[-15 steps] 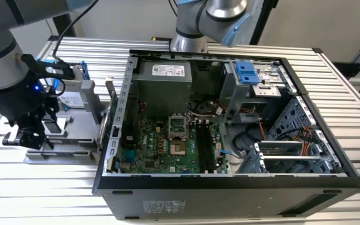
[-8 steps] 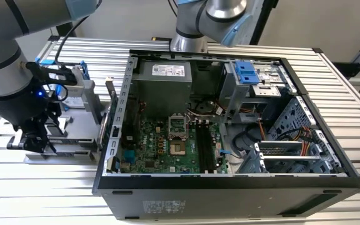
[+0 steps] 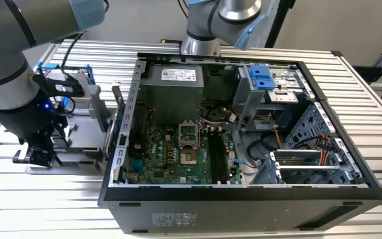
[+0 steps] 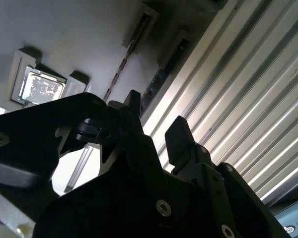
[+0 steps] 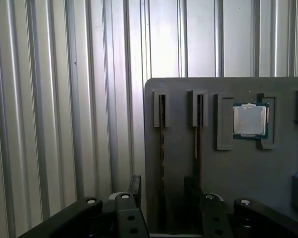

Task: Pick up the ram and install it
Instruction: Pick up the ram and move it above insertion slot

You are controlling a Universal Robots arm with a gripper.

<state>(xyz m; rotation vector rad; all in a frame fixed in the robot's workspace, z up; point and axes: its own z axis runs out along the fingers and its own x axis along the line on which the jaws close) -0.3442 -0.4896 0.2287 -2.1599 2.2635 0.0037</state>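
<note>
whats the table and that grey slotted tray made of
Table: probably bare aluminium, judging by the straight ribs and streaky metallic sheen. Grey slotted tray: likely matte plastic, judging by its even, glint-free grey, though painted metal can't be ruled out.

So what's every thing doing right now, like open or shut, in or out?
gripper: open, holding nothing, low over the tray.
ram: standing on edge in a tray slot, not picked up.
other stick: on edge in the next slot.
processor chip: lying flat in its tray pocket.
computer case: side open, insides showing.
memory slots: look empty.
</note>
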